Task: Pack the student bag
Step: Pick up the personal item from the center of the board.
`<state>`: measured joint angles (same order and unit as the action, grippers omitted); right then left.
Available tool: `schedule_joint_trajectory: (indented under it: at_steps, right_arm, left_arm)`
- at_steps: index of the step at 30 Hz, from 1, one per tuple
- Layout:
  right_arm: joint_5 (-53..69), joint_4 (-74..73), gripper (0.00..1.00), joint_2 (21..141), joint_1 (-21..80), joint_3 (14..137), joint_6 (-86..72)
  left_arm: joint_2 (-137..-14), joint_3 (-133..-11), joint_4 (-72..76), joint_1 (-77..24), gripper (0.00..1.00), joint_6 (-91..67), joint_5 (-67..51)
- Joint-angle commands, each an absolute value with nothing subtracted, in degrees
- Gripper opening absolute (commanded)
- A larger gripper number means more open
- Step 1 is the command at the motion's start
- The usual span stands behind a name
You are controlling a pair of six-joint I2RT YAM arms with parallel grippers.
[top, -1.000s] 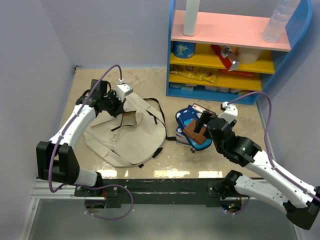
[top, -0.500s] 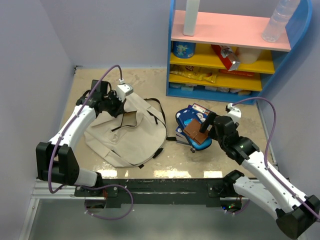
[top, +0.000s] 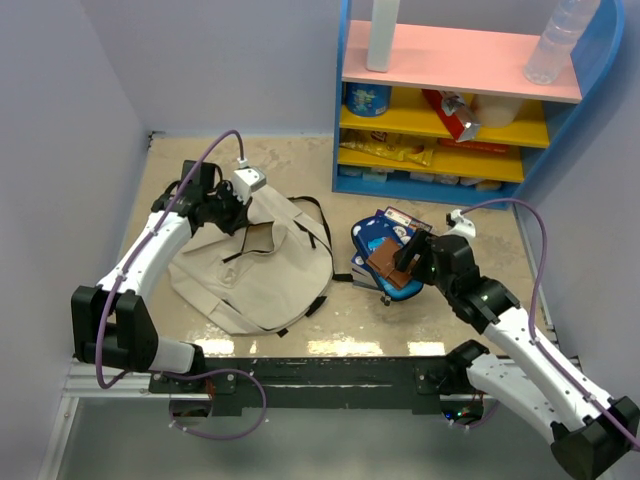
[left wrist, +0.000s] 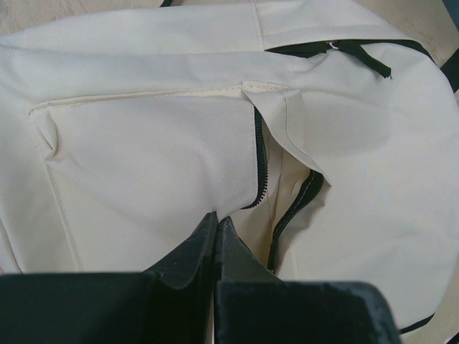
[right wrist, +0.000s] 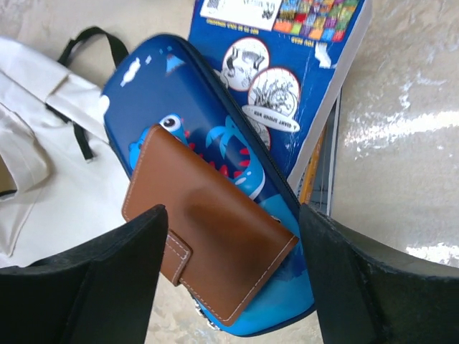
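In the last second my right gripper has moved down toward the wallet on the pouch, fingers starting to close, while my left gripper stays pinched on the bag, which lies unzipped at near left.

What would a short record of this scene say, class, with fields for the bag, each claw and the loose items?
bag: student bag, beige, lying flat on the table, zip partly open
left claw: shut, pinching bag fabric at the zip opening
right claw: starting to close, moving down toward the brown wallet
stack: wallet lies on a blue pencil case, which lies on a book
background: shelf unit
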<state>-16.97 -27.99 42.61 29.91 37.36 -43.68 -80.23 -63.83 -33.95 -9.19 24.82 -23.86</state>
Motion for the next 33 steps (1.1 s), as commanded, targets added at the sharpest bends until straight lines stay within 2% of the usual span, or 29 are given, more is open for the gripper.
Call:
schedule_joint_trajectory:
  at_steps: [1,5,8,11,12,15,17,22,33]
  right_arm:
    - [-14.24,-25.67,0.74,42.8,29.62,34.98,-44.47]
    - [-14.59,-25.49,0.65,43.07,29.62,34.1,-44.21]
    - [-15.73,-25.49,0.53,42.63,29.71,34.19,-43.95]
    - [-16.79,-25.84,0.38,42.36,29.71,34.89,-43.59]
    - [-17.05,-26.1,0.27,42.36,29.71,35.5,-43.42]
    - [-18.54,-26.89,0.08,42.63,29.71,36.99,-43.07]
    - [-19.51,-27.24,0.0,42.54,29.71,38.31,-42.54]
    - [-17.94,-25.14,0.0,42.8,29.71,41.48,-41.57]
    - [3.4,-9.24,0.0,53.16,30.06,42.63,-44.91]
  left_arm:
    - [-77.7,-64.69,-31.46,-9.49,0.0,23.47,-25.58]
    - [-77.7,-65.21,-31.55,-9.58,0.0,23.38,-25.58]
    - [-77.7,-65.48,-31.55,-9.58,0.0,23.2,-25.66]
    - [-77.7,-65.57,-31.55,-9.67,0.0,23.11,-25.49]
    - [-77.61,-65.57,-31.55,-9.75,0.0,23.03,-25.4]
    - [-77.87,-65.65,-31.46,-9.93,0.0,22.94,-25.31]
    - [-77.96,-65.65,-31.46,-10.11,0.0,22.76,-25.31]
    - [-78.05,-65.92,-31.38,-10.19,0.0,22.59,-25.22]
    - [-78.22,-65.83,-30.85,-10.2,0.0,22.41,-24.79]
